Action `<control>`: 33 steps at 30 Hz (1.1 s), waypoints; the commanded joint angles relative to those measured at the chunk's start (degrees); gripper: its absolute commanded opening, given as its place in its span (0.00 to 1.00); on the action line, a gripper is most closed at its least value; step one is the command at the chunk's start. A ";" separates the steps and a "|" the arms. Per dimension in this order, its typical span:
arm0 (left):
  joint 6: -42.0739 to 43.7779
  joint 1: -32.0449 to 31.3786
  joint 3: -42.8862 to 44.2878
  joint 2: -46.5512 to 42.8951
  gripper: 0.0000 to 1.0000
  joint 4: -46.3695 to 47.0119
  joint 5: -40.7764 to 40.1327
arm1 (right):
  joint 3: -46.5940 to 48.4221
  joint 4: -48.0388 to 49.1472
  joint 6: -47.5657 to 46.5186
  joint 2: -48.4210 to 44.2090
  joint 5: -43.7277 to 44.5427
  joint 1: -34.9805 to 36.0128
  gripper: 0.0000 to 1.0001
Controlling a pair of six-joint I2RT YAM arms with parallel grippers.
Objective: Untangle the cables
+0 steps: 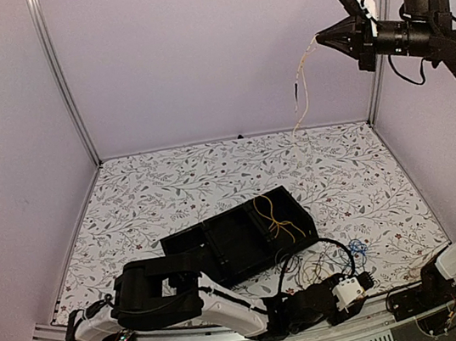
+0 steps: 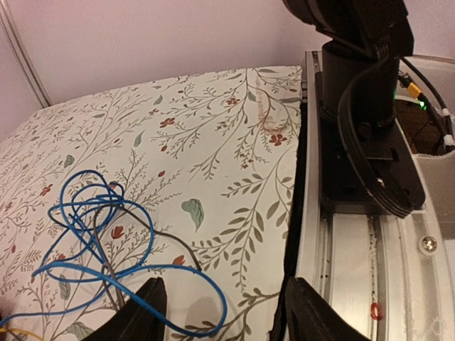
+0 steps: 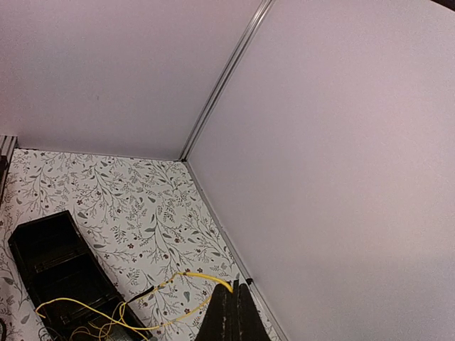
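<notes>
While my right gripper [image 1: 322, 38] hangs high, pinching a pale yellow cable [image 1: 302, 82] that dangles below it, the black tray [image 1: 188, 238] sits far beneath. Left wrist: left gripper [image 2: 227, 312] spread, with the blue cable [image 2: 92, 213] and dark cable [image 2: 160, 229] tangled just ahead-left. Right wrist: the cable trails down-left from the pinched tips. I judge one strand is freed; next I'd lower it into the tray.
</notes>
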 commanded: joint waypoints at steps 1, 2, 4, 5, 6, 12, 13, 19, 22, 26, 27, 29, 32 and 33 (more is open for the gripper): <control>2.71 -0.40 1.45 1.50 0.59 -0.68 -1.70 | 3.48 -1.10 0.59 2.78 -1.56 2.90 0.00; 2.73 -0.43 1.46 1.55 0.59 -0.73 -1.68 | 3.88 -1.10 0.65 3.27 -1.68 3.41 0.00; 2.88 -0.48 1.46 1.45 0.58 -0.77 -1.54 | 4.68 -0.94 0.77 4.78 -1.79 4.13 0.00; 2.90 -0.45 1.41 1.50 0.58 -0.78 -1.56 | 4.98 -0.89 0.82 5.45 -1.78 4.34 0.00; 3.02 -0.51 1.33 1.47 0.58 -0.78 -1.61 | 5.29 -0.83 0.76 6.45 -1.79 4.62 0.00; 3.72 -0.47 1.02 1.42 0.58 -0.77 -1.89 | 6.11 0.50 0.79 9.98 -2.42 5.10 0.00; 3.77 -0.51 1.02 1.44 0.58 -0.77 -1.89 | 5.99 0.82 0.94 10.57 -2.67 5.14 0.00; 4.24 -0.49 0.78 1.47 0.58 -0.55 -1.63 | 1.56 4.52 1.49 12.04 -3.64 5.23 0.00; 4.31 -0.55 0.51 1.35 0.58 -0.33 -1.67 | -4.67 8.67 0.99 11.50 -2.63 5.14 0.00; 4.41 -0.51 -0.09 1.10 0.58 0.18 -1.76 | -13.53 12.66 -0.31 10.00 -1.68 5.24 0.00; 4.49 -0.50 -0.19 1.04 0.58 0.27 -1.79 | -15.41 13.06 -0.62 9.86 -1.58 5.24 0.00; 4.53 -0.56 -0.29 1.07 0.58 0.44 -1.80 | -18.96 13.54 -1.52 9.76 -1.51 5.30 0.00; 4.49 -0.52 -0.43 1.04 0.58 0.51 -1.80 | -24.05 14.01 -2.78 9.22 -1.17 5.76 0.00; 4.58 -0.50 -0.47 1.07 0.58 0.51 -1.75 | -25.47 14.10 -3.37 9.02 -0.84 6.25 0.00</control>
